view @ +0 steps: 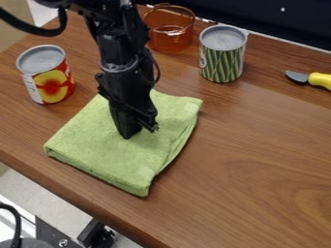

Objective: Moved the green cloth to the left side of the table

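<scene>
The folded green cloth [107, 152] lies flat on the left part of the brown wooden table [259, 179], near its front edge. Coming down from the top, the black gripper [132, 134] has its tip at the middle of the cloth, touching or just over it. From this angle I cannot tell whether it holds any fabric. The arm hides part of the cloth's back edge.
A can with a red and yellow label [48, 77] stands left of the cloth. Behind are an amber glass cup [171, 36] and a green striped can [222, 55]. A yellow-handled tool [318, 80] lies at the right.
</scene>
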Motion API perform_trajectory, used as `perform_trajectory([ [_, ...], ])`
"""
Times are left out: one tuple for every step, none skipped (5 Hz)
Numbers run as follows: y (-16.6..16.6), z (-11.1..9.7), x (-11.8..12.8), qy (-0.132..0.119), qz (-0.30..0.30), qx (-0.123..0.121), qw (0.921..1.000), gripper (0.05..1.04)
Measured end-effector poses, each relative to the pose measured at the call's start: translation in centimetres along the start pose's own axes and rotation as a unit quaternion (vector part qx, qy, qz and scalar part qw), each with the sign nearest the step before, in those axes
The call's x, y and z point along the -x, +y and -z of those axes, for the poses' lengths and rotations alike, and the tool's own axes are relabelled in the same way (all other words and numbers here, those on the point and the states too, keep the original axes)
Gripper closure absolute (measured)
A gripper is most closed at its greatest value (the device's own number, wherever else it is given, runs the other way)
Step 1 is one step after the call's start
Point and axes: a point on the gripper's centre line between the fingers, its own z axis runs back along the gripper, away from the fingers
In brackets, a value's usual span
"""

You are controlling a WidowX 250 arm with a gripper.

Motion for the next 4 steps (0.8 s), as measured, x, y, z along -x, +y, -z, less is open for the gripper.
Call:
perform_trajectory([
  [0.0,-0.4,-0.2,0.009,0.000,-0.003,1.0000,1.031],
  [0.2,-1.3,-0.9,0.004,0.001,0.008,1.0000,1.031],
  [0.5,-2.2,-1.7,-0.005,-0.003,0.016,0.9998,1.031],
  [0.2,-3.2,-2.2,0.002,0.000,0.034,0.9994,1.031],
])
